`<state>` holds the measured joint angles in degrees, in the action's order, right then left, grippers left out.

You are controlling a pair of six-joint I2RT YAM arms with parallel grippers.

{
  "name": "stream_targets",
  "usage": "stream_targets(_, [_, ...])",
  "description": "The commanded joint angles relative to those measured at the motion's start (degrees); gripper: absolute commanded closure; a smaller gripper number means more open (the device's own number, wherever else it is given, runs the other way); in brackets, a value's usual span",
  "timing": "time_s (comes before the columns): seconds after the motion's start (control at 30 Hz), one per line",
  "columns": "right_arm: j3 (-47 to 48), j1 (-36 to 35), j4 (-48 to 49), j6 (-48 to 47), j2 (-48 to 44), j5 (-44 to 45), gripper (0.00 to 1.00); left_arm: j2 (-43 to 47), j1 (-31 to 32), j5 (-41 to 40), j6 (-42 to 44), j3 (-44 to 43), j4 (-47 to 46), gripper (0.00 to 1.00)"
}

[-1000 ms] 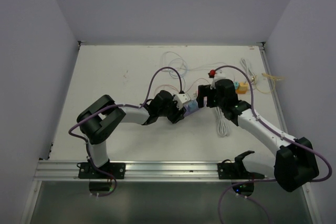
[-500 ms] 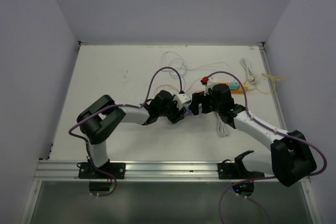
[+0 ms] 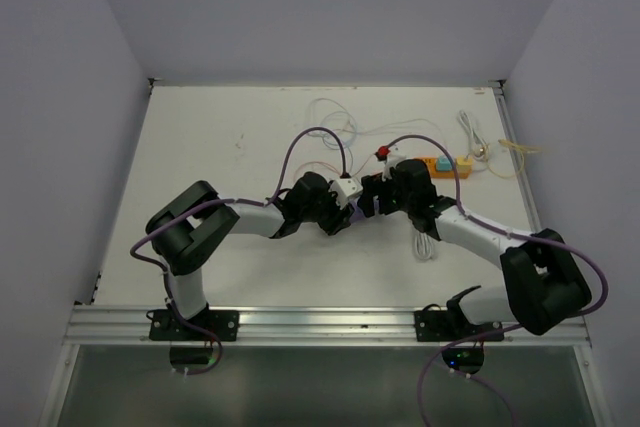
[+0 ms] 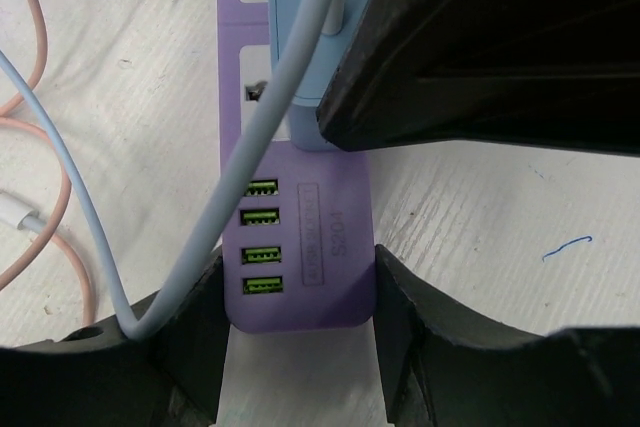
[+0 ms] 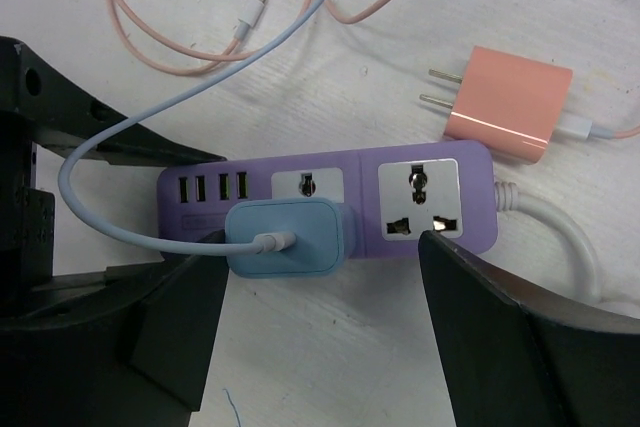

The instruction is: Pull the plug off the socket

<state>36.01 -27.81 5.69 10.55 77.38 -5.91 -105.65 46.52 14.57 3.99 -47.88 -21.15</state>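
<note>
While clenching purple plastic power strip (image 4: 300, 237) in left gripper (image 4: 298, 347), with released right gripper (image 5: 322, 257) astride pale-blue square plug (image 5: 285, 237), could drag strip loose by pulling crooked.

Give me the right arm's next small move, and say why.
Probably ease the right end effector forward and close on the blue plug. Its fingers are open, flanking the plug, which is seated in the purple power strip, and the left end effector grips the strip's USB end.
</note>
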Motion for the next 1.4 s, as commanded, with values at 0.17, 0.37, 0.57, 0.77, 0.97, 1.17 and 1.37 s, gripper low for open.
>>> stream_targets(0.17, [0.6, -1.7, 8.1, 1.1, 2.2, -0.9, 0.29, -3.8, 0.5, 0.7, -1.8, 3.5, 14.6, 1.0])
stream_targets(0.37, [-0.1, -1.7, 9.9, 1.8, 3.4, -2.2, 0.36, -3.8, 0.5, 0.7, -1.8, 3.4, 14.6, 1.0])
stream_targets(0.57, [-1.8, -1.7, 10.1, 2.0, 3.0, -2.1, 0.48, -3.9, 0.6, 0.7, -1.8, 3.4, 14.6, 1.0])
stream_targets(0.77, [-1.9, -1.7, 9.4, 1.9, 1.5, -2.4, 0.83, -3.9, 0.5, 0.7, -1.8, 3.2, 14.8, 1.0])
stream_targets(0.97, [-0.9, -1.8, 9.1, 2.6, -0.9, -2.9, 1.0, -4.0, 0.5, 0.8, -1.8, 3.1, 14.9, 1.0])
stream_targets(1.17, [-0.5, -1.7, 10.1, 4.2, -1.9, -4.0, 1.0, -4.8, 0.5, 1.4, -1.7, 2.7, 15.5, 1.0])
stream_targets(1.37, [-0.9, -1.7, 9.9, 4.5, -2.7, 0.2, 1.0, -4.4, 0.5, 1.3, -1.8, 3.0, 15.3, 1.0])
